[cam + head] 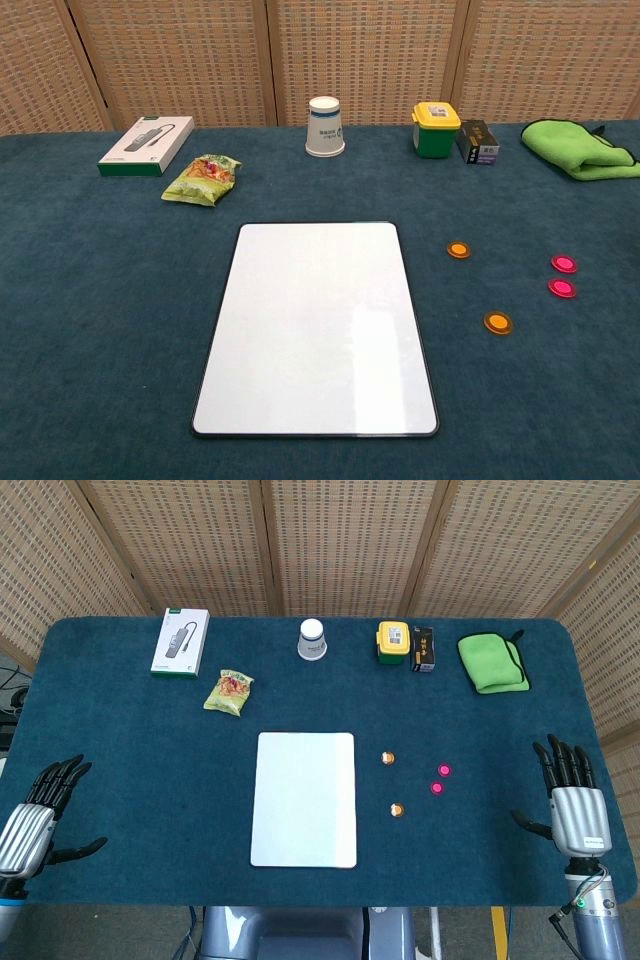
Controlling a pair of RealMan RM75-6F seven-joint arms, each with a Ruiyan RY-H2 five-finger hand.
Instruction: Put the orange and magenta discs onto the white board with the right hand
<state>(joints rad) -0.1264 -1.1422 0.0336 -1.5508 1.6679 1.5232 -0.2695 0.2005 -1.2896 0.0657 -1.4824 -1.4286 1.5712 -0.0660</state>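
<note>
A white board (pixel 304 798) (pixel 316 325) lies flat in the middle of the blue table, with nothing on it. To its right lie two orange discs (pixel 388 757) (pixel 397 809) (pixel 459 249) (pixel 497 322) and two magenta discs (pixel 444 770) (pixel 436 789) (pixel 564 263) (pixel 561 287), all on the cloth. My right hand (pixel 573 798) hovers over the table's right front edge, fingers apart and holding nothing, well right of the discs. At the left front edge my left hand (pixel 40 810) is likewise open. Neither hand shows in the chest view.
Along the back stand a boxed gadget (pixel 180 641), a snack bag (pixel 230 692), an upturned paper cup (pixel 312 639), a yellow-lidded green jar (pixel 393 644), a small black box (pixel 423 649) and a folded green cloth (pixel 492 661). Wicker screens close off the rear.
</note>
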